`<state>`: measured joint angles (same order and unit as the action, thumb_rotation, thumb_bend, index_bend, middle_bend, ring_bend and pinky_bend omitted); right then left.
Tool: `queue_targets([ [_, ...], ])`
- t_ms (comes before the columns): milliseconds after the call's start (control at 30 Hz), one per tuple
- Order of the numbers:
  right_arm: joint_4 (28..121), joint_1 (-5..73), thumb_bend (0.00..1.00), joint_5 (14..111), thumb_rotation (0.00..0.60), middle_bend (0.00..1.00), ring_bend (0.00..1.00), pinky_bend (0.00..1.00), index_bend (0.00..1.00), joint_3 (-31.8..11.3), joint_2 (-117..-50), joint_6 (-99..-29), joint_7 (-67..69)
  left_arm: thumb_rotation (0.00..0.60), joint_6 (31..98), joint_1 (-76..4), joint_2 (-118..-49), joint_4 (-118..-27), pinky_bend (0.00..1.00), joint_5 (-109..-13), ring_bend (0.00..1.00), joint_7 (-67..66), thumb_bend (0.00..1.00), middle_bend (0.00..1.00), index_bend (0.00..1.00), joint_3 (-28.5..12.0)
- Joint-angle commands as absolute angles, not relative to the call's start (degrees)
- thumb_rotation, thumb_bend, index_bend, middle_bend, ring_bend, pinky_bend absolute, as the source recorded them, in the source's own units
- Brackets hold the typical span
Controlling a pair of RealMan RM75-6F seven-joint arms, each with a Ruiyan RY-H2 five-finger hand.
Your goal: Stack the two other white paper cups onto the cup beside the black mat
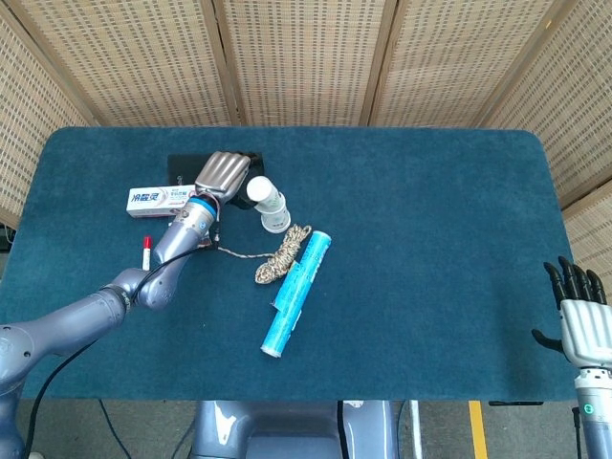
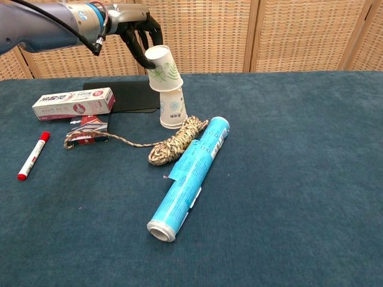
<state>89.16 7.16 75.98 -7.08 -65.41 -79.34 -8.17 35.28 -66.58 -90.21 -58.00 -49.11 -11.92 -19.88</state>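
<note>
Overhead, left hand [image 2: 134, 27] gripping tilted leaf-printed white cup [image 2: 163, 67], just above upside-down cup [image 2: 172, 110] beside black mat [image 2: 128, 95], right hand [image 1: 585, 320] empty, fingers straight

Woven rattan screen [image 1: 306, 62] behind table [image 1: 430, 287]

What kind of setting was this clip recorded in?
Probably a lab or staged test area, not a home: a table covered in blue felt, woven screens fencing it off, and unrelated props like a toothpaste box and foil roll.

You see a white cup [image 2: 163, 68] with green leaf print, a blue roll [image 2: 190, 177], a red marker [image 2: 32, 156], a black mat [image 2: 130, 96], a teal table [image 2: 287, 179].
</note>
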Motion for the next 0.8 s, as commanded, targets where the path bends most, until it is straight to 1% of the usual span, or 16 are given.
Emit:
queue_targets([
  [33, 89.3, 7.1, 0.0, 76.2, 0.6, 0.0, 0.0, 0.0, 0.0, -7.0, -65.4, -79.5, -8.2, 0.6, 34.1, -67.9, -91.6, -56.3, 0.34, -45.7, 0.32, -13.0, 0.26, 0.35, 0.49, -20.4],
  [167, 89.4, 7.1, 0.0, 76.3, 0.6, 0.0, 0.0, 0.0, 0.0, -6.9, -65.4, -79.5, -8.4, 0.6, 33.4, -68.8, -92.3, -55.0, 0.34, -42.8, 0.32, -14.3, 0.23, 0.34, 0.47, -20.0],
  [200, 89.4, 7.1, 0.0, 76.4, 0.6, 0.0, 0.0, 0.0, 0.0, -6.8, -65.4, -79.6, -8.4, 0.6, 33.2, -68.9, -92.2, -55.0, 0.33, -42.1, 0.3, -14.4, 0.22, 0.32, 0.46, -19.9],
  [267, 89.4, 7.1, 0.0, 76.4, 0.6, 0.0, 0.0, 0.0, 0.0, -6.8, -65.4, -79.7, -8.4, 0.6, 32.4, -69.0, -91.8, -55.3, 0.28, -41.1, 0.22, -14.6, 0.16, 0.26, 0.4, -19.7],
  [300, 89.5, 7.1, 0.0, 76.4, 0.6, 0.0, 0.0, 0.0, 0.0, -6.8, -65.4, -79.7, -8.4, 0.6, 31.7, -69.0, -91.5, -55.7, 0.23, -40.6, 0.15, -14.6, 0.1, 0.19, 0.32, -19.5],
  [333, 89.5, 7.0, 0.0, 76.5, 0.6, 0.0, 0.0, 0.0, 0.0, -6.8, -65.4, -79.8, -8.3, 0.6, 30.6, -69.1, -90.8, -56.3, 0.17, -39.8, 0.08, -14.6, 0.05, 0.12, 0.21, -19.2],
  [400, 89.5, 7.0, 0.0, 76.5, 0.6, 0.0, 0.0, 0.0, 0.0, -6.8, -65.3, -79.9, -8.2, 0.6, 29.8, -69.1, -89.8, -57.5, 0.1, -39.2, 0.01, -14.2, 0.0, 0.02, 0.06, -19.2],
  [433, 89.6, 7.0, 0.0, 76.6, 0.6, 0.0, 0.0, 0.0, 0.0, -6.8, -65.3, -79.9, -8.2, 0.6, 30.0, -68.9, -89.2, -58.3, 0.06, -39.3, 0.0, -13.7, 0.0, 0.0, 0.02, -19.3],
  [467, 89.6, 7.0, 0.0, 76.6, 0.6, 0.0, 0.0, 0.0, 0.0, -6.8, -65.3, -80.0, -8.1, 0.6, 30.3, -68.8, -88.9, -58.7, 0.04, -39.5, 0.0, -13.4, 0.0, 0.0, 0.0, -19.3],
  [567, 89.8, 6.9, 0.0, 76.9, 0.6, 0.0, 0.0, 0.0, 0.0, -6.7, -65.1, -80.0, -8.0, 0.6, 32.5, -67.7, -86.9, -61.2, 0.0, -41.4, 0.0, -12.9, 0.0, 0.0, 0.0, -19.1],
  [733, 90.0, 6.8, 0.0, 77.5, 0.6, 0.0, 0.0, 0.0, 0.0, -6.5, -64.9, -80.4, -7.8, 0.6, 37.4, -63.5, -81.9, -68.0, 0.0, -45.8, 0.0, -11.1, 0.0, 0.0, 0.0, -18.1],
  [800, 90.3, 6.6, 0.0, 77.9, 0.6, 0.0, 0.0, 0.0, 0.0, -6.4, -64.8, -80.8, -7.6, 0.6, 41.4, -60.3, -79.1, -71.5, 0.0, -49.0, 0.0, -10.2, 0.0, 0.0, 0.0, -17.0],
])
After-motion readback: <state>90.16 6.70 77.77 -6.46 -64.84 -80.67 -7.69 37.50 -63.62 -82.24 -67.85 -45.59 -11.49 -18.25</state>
